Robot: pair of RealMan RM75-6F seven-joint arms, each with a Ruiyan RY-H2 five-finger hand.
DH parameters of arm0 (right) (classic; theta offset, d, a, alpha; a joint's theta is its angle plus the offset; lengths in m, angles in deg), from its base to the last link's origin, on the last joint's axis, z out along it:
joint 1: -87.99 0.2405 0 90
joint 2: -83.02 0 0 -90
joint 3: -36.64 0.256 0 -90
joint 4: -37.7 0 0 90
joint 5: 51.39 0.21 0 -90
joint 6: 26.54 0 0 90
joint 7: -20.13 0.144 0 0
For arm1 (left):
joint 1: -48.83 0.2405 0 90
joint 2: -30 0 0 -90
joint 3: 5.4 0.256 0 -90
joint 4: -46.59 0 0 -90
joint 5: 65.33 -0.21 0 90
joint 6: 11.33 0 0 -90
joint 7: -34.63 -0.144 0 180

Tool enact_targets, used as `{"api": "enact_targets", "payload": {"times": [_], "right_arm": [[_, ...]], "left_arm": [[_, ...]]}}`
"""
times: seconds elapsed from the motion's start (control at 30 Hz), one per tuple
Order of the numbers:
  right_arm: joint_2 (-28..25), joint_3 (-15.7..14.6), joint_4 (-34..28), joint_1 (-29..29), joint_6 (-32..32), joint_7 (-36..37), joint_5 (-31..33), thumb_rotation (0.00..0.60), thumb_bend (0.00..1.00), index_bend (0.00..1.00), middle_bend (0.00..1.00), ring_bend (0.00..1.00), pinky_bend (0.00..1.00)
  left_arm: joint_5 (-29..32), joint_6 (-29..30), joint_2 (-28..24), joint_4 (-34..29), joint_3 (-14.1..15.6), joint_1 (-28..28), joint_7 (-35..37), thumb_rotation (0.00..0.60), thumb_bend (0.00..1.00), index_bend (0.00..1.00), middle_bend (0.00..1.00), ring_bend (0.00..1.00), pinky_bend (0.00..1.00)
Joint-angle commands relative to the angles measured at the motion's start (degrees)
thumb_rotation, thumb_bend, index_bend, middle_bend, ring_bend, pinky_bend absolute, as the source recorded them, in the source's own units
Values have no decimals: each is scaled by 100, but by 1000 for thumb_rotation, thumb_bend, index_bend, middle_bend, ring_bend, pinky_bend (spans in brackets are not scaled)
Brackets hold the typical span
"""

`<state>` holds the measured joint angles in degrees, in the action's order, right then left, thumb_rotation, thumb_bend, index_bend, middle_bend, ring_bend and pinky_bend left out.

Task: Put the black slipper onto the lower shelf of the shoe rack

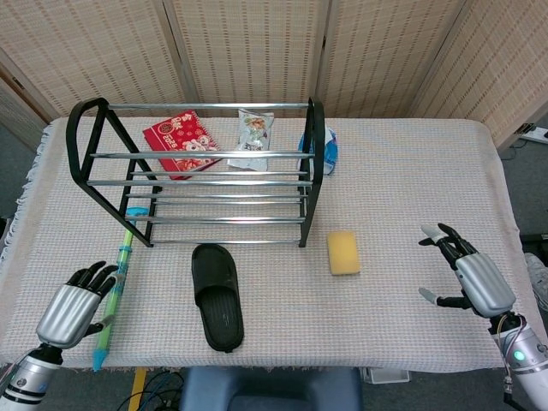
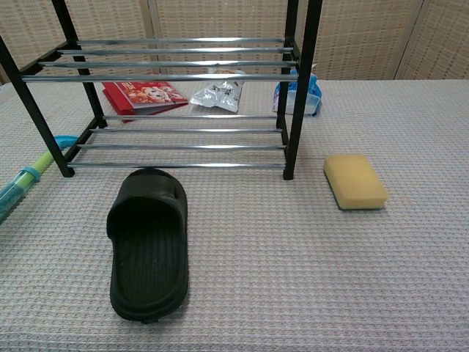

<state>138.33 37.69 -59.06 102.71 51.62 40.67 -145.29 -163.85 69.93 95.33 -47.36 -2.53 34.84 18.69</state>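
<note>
The black slipper (image 1: 217,295) lies flat on the table in front of the shoe rack (image 1: 197,175), its toe end toward the rack; in the chest view the slipper (image 2: 149,244) sits just short of the rack's lower shelf (image 2: 183,147). My left hand (image 1: 73,310) hovers over the table's near left corner, fingers apart and empty, well left of the slipper. Near the right edge my right hand (image 1: 467,274) is spread and holds nothing. Neither hand shows in the chest view.
A green and blue toy stick (image 1: 113,295) lies beside my left hand. A yellow sponge (image 1: 343,253) sits right of the rack. Behind and under the rack lie a red packet (image 1: 180,141), a snack bag (image 1: 253,137) and a blue pouch (image 1: 329,151).
</note>
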Motion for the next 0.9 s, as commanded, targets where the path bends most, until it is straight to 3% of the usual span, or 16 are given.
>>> {"api": "enact_targets", "payload": {"times": [0.03, 0.37, 0.67, 0.9], "right_arm": [[-10, 9, -18, 2, 22, 31, -15, 600, 196, 38, 244, 73, 176], [-25, -8, -48, 4, 71, 72, -100, 600, 196, 39, 243, 73, 177], [-60, -15, -65, -35, 111, 55, -73, 600, 196, 38, 244, 73, 177], [-33, -14, -24, -37, 89, 86, -39, 600, 195, 39, 244, 73, 177]], "left_arm": [[-555, -477, -247, -168, 163, -450, 29, 600, 167, 289, 255, 191, 318], [-1496, -1950, -359, -658, 99, -1690, -384, 600, 167, 216, 214, 191, 315], [-1258, -3667, -267, -1118, -250, -2709, -1043, 600, 168, 164, 105, 116, 286], [-943, -4543, 114, -1186, -417, -3226, -1387, 600, 167, 164, 93, 107, 284]]}}
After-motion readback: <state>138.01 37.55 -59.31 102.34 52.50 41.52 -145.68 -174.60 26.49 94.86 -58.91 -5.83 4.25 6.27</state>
